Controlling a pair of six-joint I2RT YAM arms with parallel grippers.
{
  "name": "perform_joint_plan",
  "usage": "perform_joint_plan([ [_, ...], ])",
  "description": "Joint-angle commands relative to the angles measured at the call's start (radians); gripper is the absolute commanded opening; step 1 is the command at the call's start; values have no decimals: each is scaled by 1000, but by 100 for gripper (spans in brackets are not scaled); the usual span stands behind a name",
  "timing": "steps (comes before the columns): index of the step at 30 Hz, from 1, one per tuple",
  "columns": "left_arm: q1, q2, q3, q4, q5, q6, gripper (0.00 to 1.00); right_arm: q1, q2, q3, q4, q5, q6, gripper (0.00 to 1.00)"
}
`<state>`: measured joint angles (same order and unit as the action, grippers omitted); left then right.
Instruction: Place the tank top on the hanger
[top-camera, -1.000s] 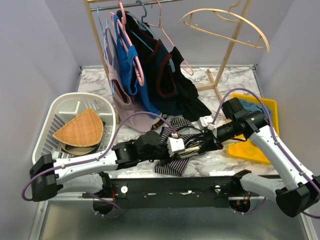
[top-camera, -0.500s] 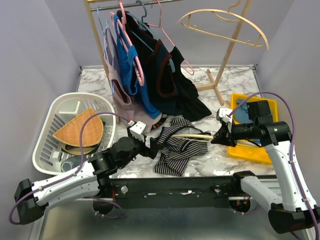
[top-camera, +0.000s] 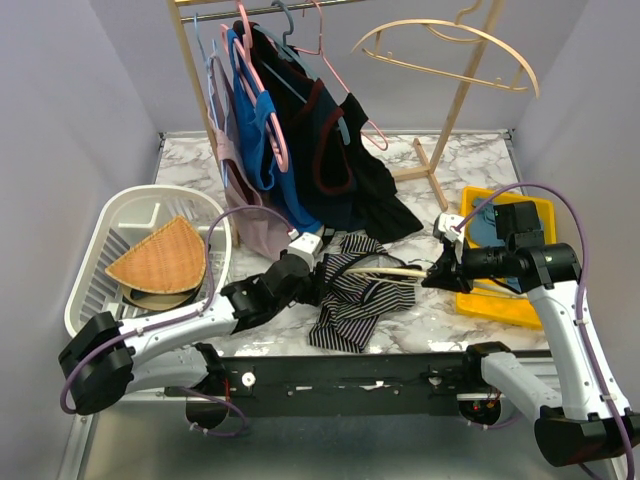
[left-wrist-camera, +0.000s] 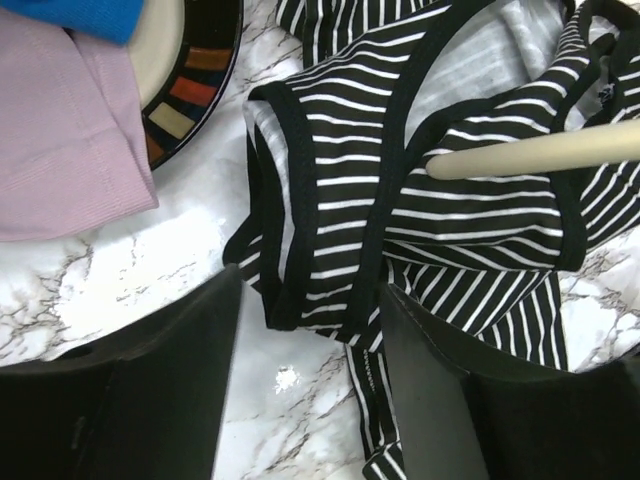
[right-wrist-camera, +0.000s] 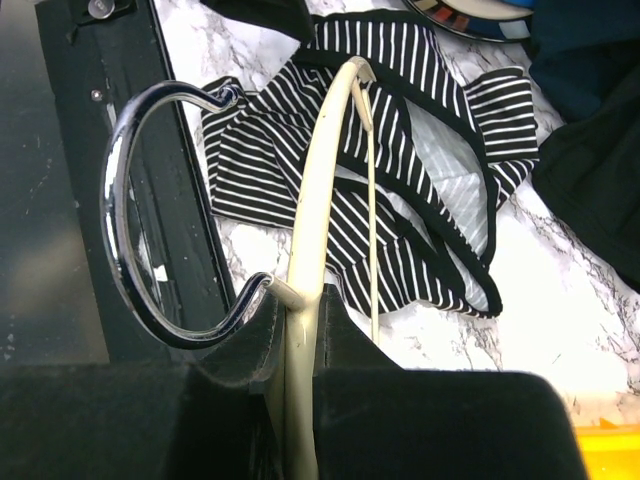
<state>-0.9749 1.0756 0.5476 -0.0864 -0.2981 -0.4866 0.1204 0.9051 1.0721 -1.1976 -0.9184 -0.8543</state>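
The striped tank top (top-camera: 355, 295) lies crumpled on the marble near the front edge. My right gripper (top-camera: 432, 275) is shut on the cream hanger (top-camera: 400, 270) next to its metal hook (right-wrist-camera: 150, 220). One hanger arm (right-wrist-camera: 330, 150) reaches left over the tank top (right-wrist-camera: 420, 130). Whether that arm passes through an opening I cannot tell. My left gripper (top-camera: 318, 283) is open at the garment's left edge. In the left wrist view the gripper (left-wrist-camera: 310, 290) has a black-edged fold of the tank top (left-wrist-camera: 320, 200) just ahead of its fingers, with bare marble between them. The hanger's tip (left-wrist-camera: 520, 152) rests on the stripes.
A white basket (top-camera: 110, 225) stands at the left and a yellow tray (top-camera: 520, 305) at the right. The clothes rack (top-camera: 300, 130) behind holds several garments, and a second cream hanger (top-camera: 450, 45) hangs at the top right. A plate (left-wrist-camera: 195, 70) and pink cloth (left-wrist-camera: 60, 150) lie beside the tank top.
My left gripper let go of the tank top, opened, drew back left, then came forward to the garment's left edge. My right gripper pulled the hanger rightward and has held still since.
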Motion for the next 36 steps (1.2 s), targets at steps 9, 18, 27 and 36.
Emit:
perform_joint_plan([
  [9, 99, 130, 49, 54, 163, -9, 40, -7, 6, -1, 3, -65, -12, 0],
  [18, 139, 64, 69, 45, 297, -29, 0, -8, 17, 14, -39, -91, -74, 0],
  [27, 197, -69, 109, 28, 454, -99, 0, -8, 81, 81, -83, -108, -163, 0],
  [36, 243, -75, 126, 80, 545, -168, 0, -8, 46, 118, 87, -70, -98, 0],
])
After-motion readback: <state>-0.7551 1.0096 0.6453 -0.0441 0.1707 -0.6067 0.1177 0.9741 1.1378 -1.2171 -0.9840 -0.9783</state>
